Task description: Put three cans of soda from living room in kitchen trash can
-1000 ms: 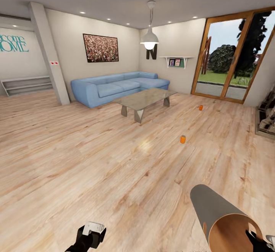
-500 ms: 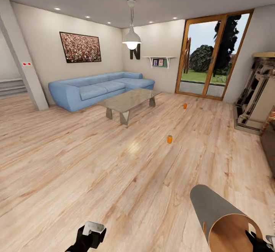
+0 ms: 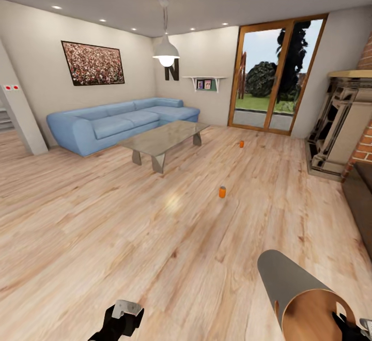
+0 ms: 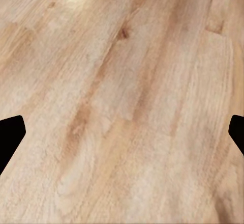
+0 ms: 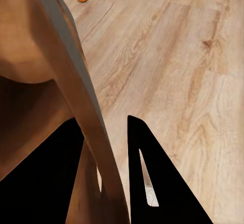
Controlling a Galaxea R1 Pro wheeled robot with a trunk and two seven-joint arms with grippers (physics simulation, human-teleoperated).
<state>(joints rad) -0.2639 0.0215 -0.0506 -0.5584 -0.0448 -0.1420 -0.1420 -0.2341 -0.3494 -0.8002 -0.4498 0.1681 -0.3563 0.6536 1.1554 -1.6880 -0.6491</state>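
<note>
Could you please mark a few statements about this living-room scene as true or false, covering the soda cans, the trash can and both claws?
1. Two orange soda cans stand on the wood floor: the nearer can and the farther can. True.
2. The right claw pinches the trash can by its rim. True.
3. The left claw holds a soda can. False: it is empty, its fingers spread over bare floor.
4. A soda can sits on the coffee table. False: none is visible on its top.
5. The trash can stands upright on the floor. False: it is carried tilted.
</note>
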